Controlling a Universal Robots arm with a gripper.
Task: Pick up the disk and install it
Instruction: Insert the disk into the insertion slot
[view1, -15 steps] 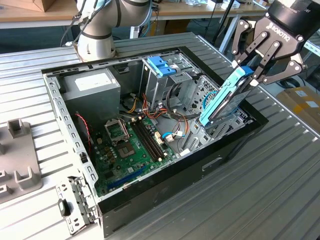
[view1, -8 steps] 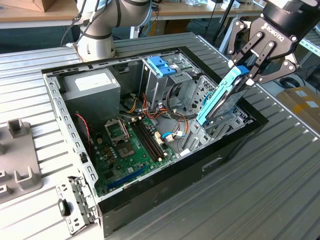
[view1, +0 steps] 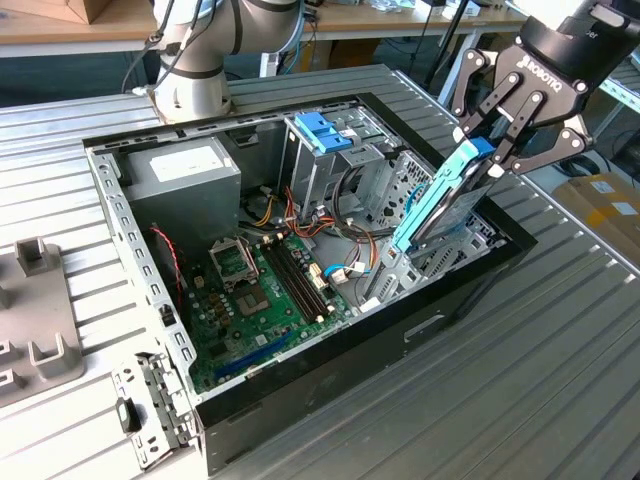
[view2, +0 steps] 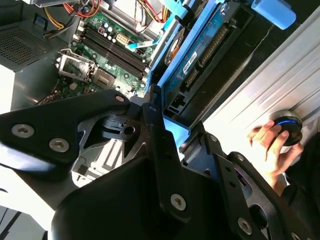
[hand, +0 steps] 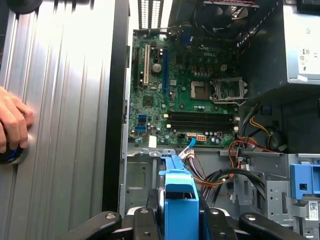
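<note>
Your end effector (view1: 490, 150) is clamped on the upper end of the disk (view1: 440, 200), with its fingers pressed against the blue carrier frame. The disk hangs just below the end effector, on edge and tilted. Its long axis slants steeply down toward the exterior view's left. Its lower end is inside the open computer case (view1: 120, 215), at the drive bay (view1: 455, 245) by the case wall. You cannot tell whether it touches the bay's rails. Beyond lie the green motherboard (view1: 270, 290), then the drive cage's blue handle (view1: 320, 130) and the grey power-supply box (view1: 185, 170). On the worktop (view1: 520, 380) beside the case, a person's hand (view2: 270, 142) rests on a round controller (view2: 287, 127).
</note>
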